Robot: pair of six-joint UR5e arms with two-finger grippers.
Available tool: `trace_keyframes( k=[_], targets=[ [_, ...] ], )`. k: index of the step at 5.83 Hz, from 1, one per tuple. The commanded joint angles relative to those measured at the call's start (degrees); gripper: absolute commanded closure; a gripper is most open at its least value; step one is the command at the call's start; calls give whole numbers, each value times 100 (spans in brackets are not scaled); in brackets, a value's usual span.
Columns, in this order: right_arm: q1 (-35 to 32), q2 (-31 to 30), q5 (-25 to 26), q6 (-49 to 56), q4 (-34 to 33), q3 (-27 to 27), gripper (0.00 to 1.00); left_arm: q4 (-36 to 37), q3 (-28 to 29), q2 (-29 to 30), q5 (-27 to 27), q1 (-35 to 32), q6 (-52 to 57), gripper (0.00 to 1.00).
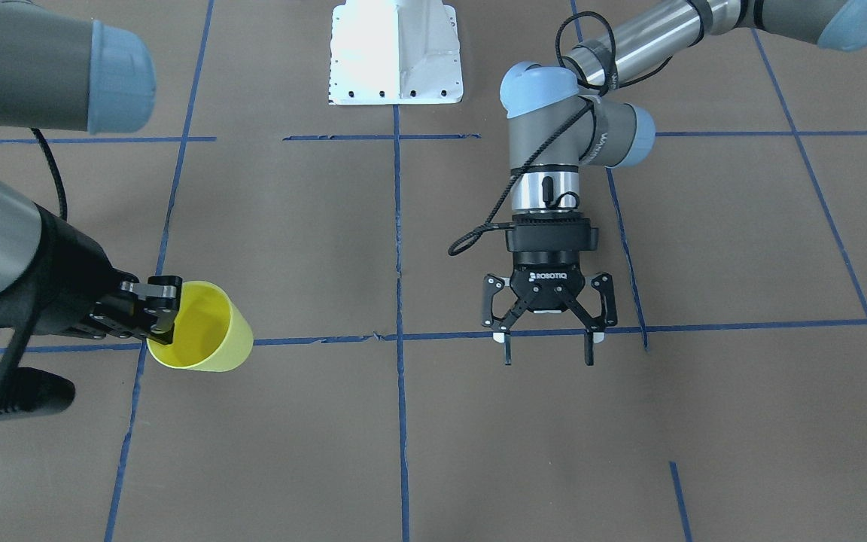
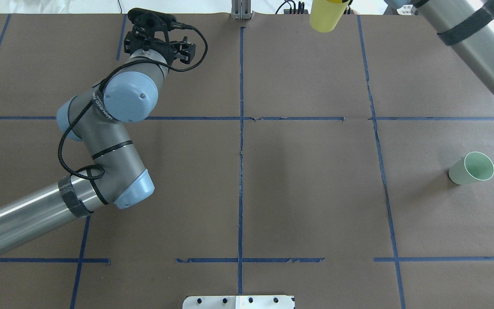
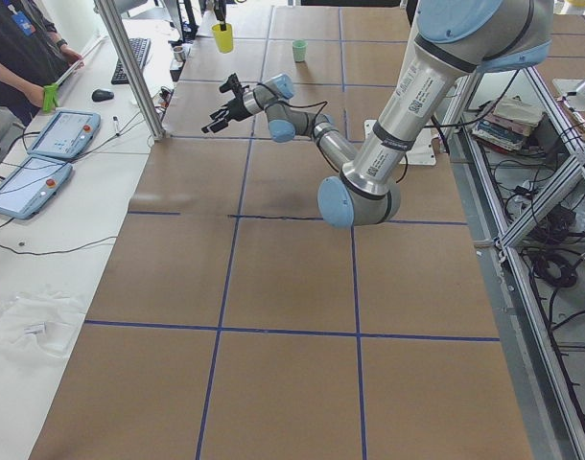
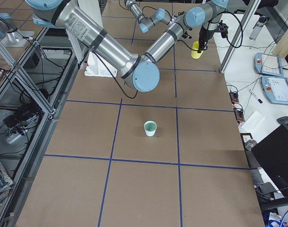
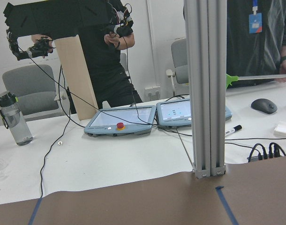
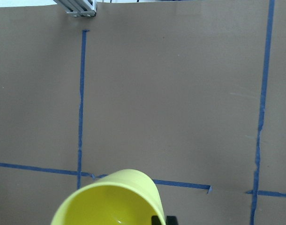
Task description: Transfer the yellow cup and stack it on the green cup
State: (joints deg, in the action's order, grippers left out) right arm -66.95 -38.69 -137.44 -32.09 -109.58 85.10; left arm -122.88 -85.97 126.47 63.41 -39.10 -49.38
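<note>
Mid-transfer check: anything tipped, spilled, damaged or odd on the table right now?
Nothing serious. The right pincer holds the yellow cup by its rim, off the table; the green cup stands upright and empty. Only the blue tape looks frayed near the centre crossing.

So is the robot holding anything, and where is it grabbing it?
Yes. The right gripper holds the yellow cup by its rim, up off the table. The left gripper is open and holds nothing.
</note>
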Motion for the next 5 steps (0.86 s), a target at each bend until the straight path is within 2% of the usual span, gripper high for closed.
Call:
trace_keyframes(
  k=[1,2,3,4,5],
  targets=[
    [-238,-1195,-2,700,-2,1090,100,821,-452,-324,1281,-700,556,0],
    [-309,-1707,24,783,-2,1575,100,1558,-743,-438,2131,-1034,569,0],
    [-501,-2051,33,1036,-2,1901,100,2792,-937,-448,3088,-1403,561,0],
    [-494,-2594,42,1082,-11,2374,100,3135,-1052,-457,3255,-1459,587,0],
    [-511,-3252,77,1117,24,2893,100,3582,-1071,-466,4083,-1599,596,0]
  ],
)
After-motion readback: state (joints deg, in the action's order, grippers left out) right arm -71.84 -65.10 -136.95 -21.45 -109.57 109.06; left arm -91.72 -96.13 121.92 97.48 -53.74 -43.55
